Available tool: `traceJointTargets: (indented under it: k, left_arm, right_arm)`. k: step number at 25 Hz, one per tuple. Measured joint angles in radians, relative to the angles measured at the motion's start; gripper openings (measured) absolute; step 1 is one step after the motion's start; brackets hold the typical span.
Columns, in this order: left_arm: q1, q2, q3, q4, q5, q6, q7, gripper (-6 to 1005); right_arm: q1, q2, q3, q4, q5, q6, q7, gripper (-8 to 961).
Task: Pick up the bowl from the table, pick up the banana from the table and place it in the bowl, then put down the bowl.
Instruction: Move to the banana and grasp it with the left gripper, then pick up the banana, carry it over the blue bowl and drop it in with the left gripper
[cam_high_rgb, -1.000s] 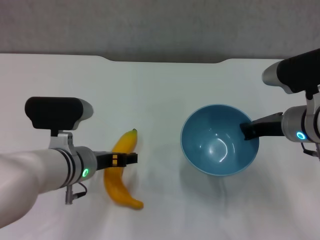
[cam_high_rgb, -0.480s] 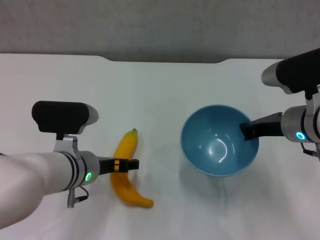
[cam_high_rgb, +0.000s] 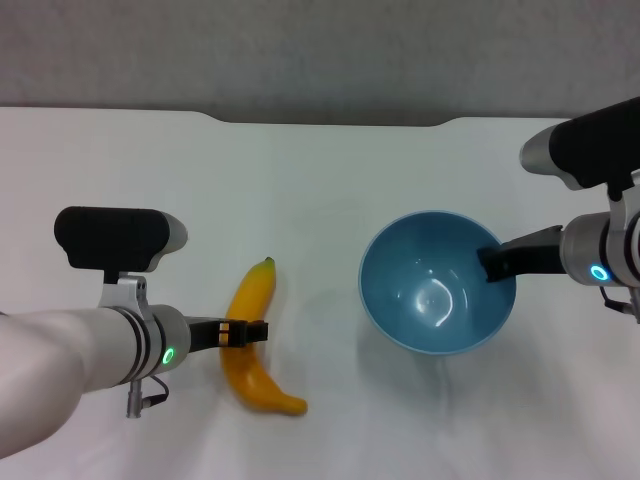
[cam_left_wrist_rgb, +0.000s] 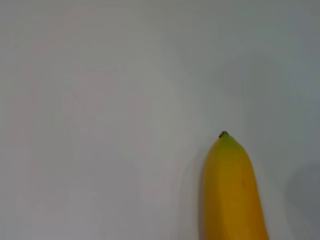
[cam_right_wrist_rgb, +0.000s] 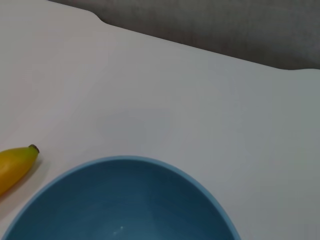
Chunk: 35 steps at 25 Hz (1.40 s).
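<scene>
Step in hand: banana pickup, judged from positions. Your right gripper (cam_high_rgb: 492, 262) is clamped on the rim of the bowl (cam_high_rgb: 437, 281) at its right side; the shadow spread under the bowl suggests it is held just off the table (cam_high_rgb: 320, 180), though you cannot confirm the gap from the head view. The bowl is empty.

Your left gripper (cam_high_rgb: 250, 331) sits at the middle of the banana (cam_high_rgb: 249, 338), dark fingers across the fruit. They have not closed on it and only straddle it. The banana lies on the table, stem tip pointing to the far edge, well apart from the bowl, to its left. The left wrist view shows only the banana's stem end (cam_left_wrist_rgb: 231, 190) on bare white surface, no fingers.

Next move, as a judgement: take a firm hold at the banana's middle, lift, carry it right over the bowl's rim and release. The banana is longer than the bowl is wide, so expect it to rest slanted.

Surface: plain white matte tabletop, shallow notch in the far edge. Behind it, a grey wall (cam_high_rgb: 320, 50).
</scene>
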Motion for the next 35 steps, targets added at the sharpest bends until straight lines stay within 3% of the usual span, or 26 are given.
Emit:
traceJointTargets:
  k: [16,22,29,31,35]
  left_arm:
    - [-0.018,-0.002,0.008,0.022,-0.007,0.007,0.0,784]
    - [0.003,0.004,-0.006,0.0,-0.003,0.004,0.0,548]
    - [0.125,0.009,-0.124,-0.197,0.111,0.069,0.0,514]
    - [0.187,0.01,-0.144,-0.312,0.132,0.082,0.0,516]
    - [0.231,0.011,-0.145,-0.406,0.133,0.08,0.0,521]
  right_arm:
    - [-0.002,0.0,0.0,0.002,0.0,0.0,-0.002,33]
    - [-0.004,0.0,0.0,0.0,0.0,0.0,-0.002,32]
    - [-0.005,0.001,-0.003,-0.013,0.009,-0.018,-0.005,33]
    - [-0.013,0.001,-0.006,-0.02,0.037,-0.044,-0.028,33]
    - [-0.022,0.002,-0.008,-0.048,0.123,-0.085,-0.09,33]
